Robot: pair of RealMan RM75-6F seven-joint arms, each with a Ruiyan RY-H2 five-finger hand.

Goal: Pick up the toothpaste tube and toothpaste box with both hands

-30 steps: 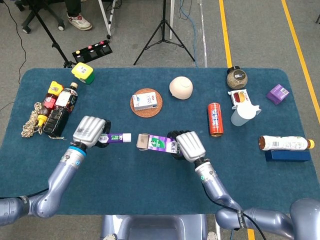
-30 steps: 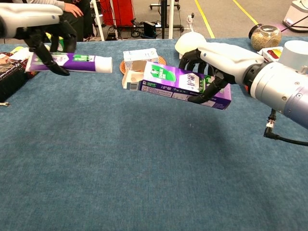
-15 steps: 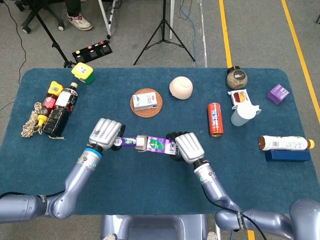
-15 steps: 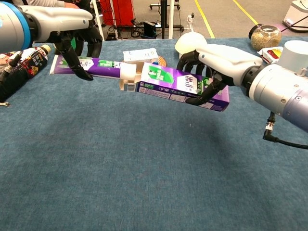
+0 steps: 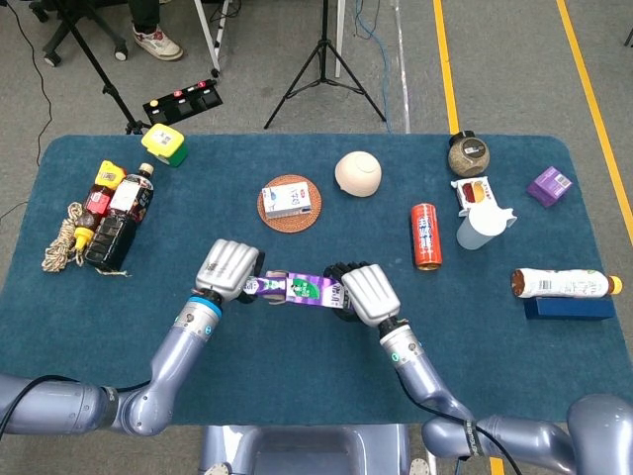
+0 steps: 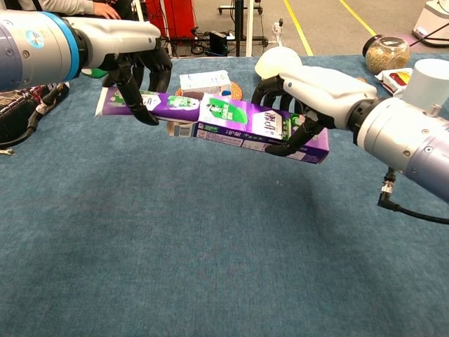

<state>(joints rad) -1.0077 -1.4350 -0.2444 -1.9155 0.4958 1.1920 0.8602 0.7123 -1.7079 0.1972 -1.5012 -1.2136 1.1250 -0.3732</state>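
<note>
The toothpaste tube [image 6: 151,105] is held above the blue table [image 5: 297,396] in the left hand [image 5: 227,269], whose dark fingers [image 6: 137,102] are wrapped around its flat crimped end; in the chest view its cap end reaches into, or lies against, the open mouth of the toothpaste box [image 6: 256,126], though the junction is too crowded to say how deep it sits. The box is gripped from above by the right hand [image 5: 358,293], fingers [image 6: 291,137] curled under its far half, and it hangs level and clear of the cloth, end to end with the tube at the front centre of the table. Judged from this arrangement, both objects are already lifted, one in each hand, so the picking-up named in the task appears complete; what remains is to push the tube further into the box. Further back, well apart from the hands, stand a small carton on a woven coaster [image 5: 291,203], a pale rounded bowl [image 5: 357,174] and a red can [image 5: 425,237]; dark bottles [image 5: 119,218] and a coil of rope [image 5: 62,237] lie at the left edge, a jar [image 5: 468,154] and a white cup [image 5: 481,226] at the right.
</note>
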